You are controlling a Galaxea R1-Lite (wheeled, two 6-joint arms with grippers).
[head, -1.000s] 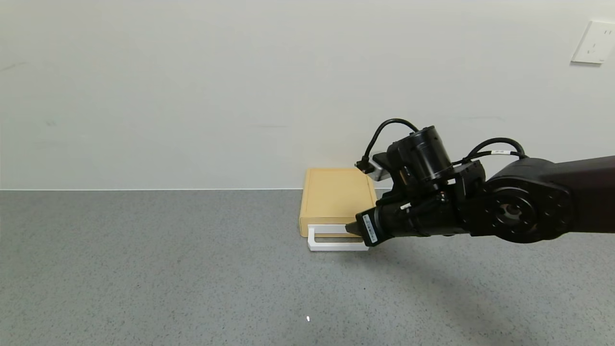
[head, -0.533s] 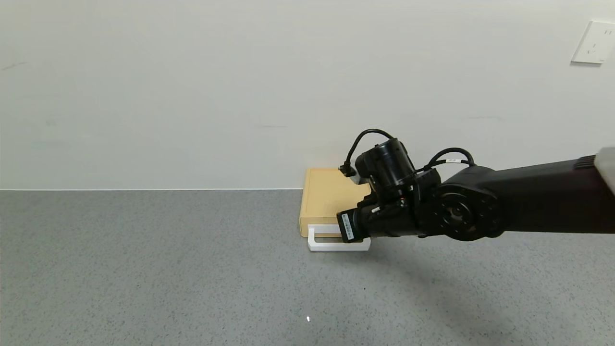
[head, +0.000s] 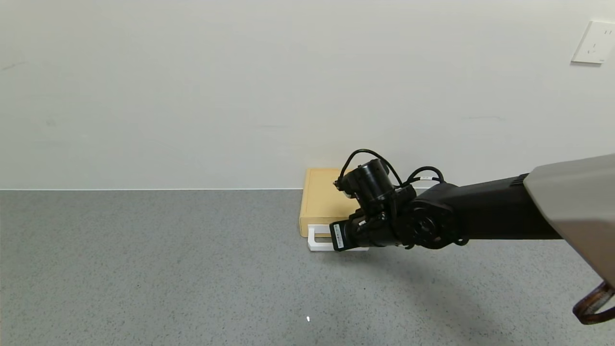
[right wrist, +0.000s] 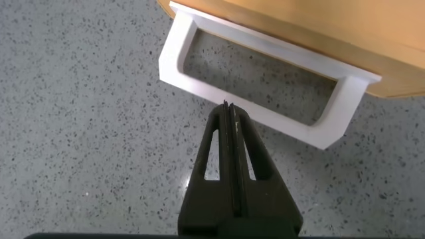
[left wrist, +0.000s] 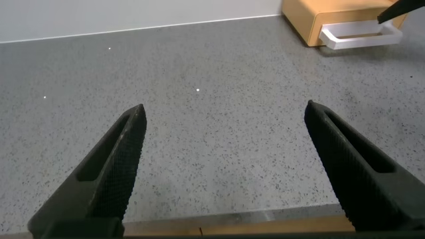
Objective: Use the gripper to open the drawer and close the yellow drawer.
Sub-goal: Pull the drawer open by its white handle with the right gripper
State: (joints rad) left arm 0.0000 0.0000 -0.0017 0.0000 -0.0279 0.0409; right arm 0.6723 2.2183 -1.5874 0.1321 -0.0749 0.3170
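A grey speckled countertop [head: 168, 269] is seen, stretching wide and running back to a plain pale wall. Just one thing is carried on it: the yellow drawer [head: 323, 194], a flat mustard box set far back, with its rear edge right up against the wall. Its white loop handle [head: 318, 240] is presented at the front, low over the grey surface, and the speckled top can be seen through the loop in the right wrist view. The tray is seen flush with the box front. A soft shadow is thrown across the surface to the right of the box. A tiny white fleck [head: 308, 318] is spotted nearer the front edge.
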